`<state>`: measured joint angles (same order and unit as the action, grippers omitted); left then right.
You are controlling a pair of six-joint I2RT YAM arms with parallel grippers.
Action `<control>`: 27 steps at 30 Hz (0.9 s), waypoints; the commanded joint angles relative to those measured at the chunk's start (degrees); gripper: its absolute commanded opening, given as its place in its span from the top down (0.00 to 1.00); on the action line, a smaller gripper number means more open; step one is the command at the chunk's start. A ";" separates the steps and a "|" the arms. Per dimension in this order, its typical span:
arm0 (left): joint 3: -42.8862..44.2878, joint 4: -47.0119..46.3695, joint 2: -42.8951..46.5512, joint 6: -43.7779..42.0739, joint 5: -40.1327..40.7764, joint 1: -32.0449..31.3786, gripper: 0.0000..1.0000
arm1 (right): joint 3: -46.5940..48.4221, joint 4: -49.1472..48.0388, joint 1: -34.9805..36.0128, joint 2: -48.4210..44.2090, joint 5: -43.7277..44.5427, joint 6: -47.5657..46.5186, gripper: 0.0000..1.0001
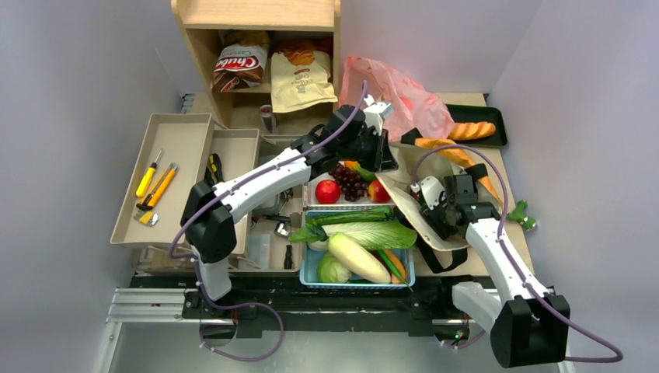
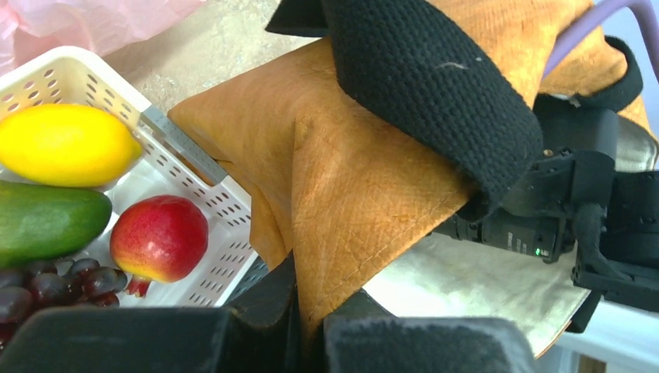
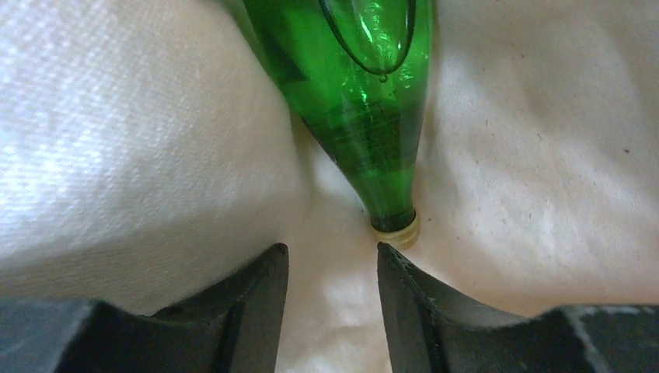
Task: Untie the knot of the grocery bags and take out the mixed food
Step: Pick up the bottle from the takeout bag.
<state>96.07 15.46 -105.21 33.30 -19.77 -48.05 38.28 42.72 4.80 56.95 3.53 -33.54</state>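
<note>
While the left gripper is pressed together on a folded edge of the brown paper bag, a black strap is seen draped just above it, and a white basket with a red apple is found to its left. The right gripper is held spread inside the bag's pale lining, with the cap of a green bottle just ahead of its fingertips.
</note>
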 commanded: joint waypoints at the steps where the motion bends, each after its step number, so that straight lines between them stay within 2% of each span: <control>1: -0.14 -5.84 5.72 -5.90 -6.36 0.41 1.00 | -2.99 -5.96 -0.47 1.40 0.86 -2.91 0.52; 5: -0.57 -6.06 5.72 -9.57 -7.82 -0.49 1.00 | -4.79 -9.67 -0.86 4.94 1.71 -3.29 0.40; 9: -0.97 -6.17 5.72 -11.12 -8.29 -0.75 1.00 | -5.01 -11.21 -2.29 9.55 0.40 -3.67 0.42; 13: -0.98 -6.23 5.63 -12.28 -8.45 -0.98 1.00 | -5.85 -10.96 -4.61 12.53 -2.84 -5.22 0.51; 16: -0.97 -6.41 5.48 -13.02 -8.23 -1.16 1.00 | -7.34 -11.33 -6.78 12.76 -3.28 -6.83 0.63; 19: -0.98 -6.33 5.28 -13.92 -7.82 -1.33 1.00 | -5.80 -9.77 -6.91 11.50 -4.42 -6.50 0.87; 21: -1.06 -6.34 5.16 -14.27 -7.25 -1.52 1.00 | -2.24 -6.85 -6.91 9.36 -4.74 -5.41 0.98; 27: 0.48 -5.32 3.52 -12.79 -4.49 -2.22 1.00 | 10.40 4.95 -6.92 2.70 -5.39 -4.74 1.00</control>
<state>94.26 12.67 -104.97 20.12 -24.25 -49.63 39.64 39.22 -1.83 63.86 1.13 -40.12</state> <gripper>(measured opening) 0.010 0.003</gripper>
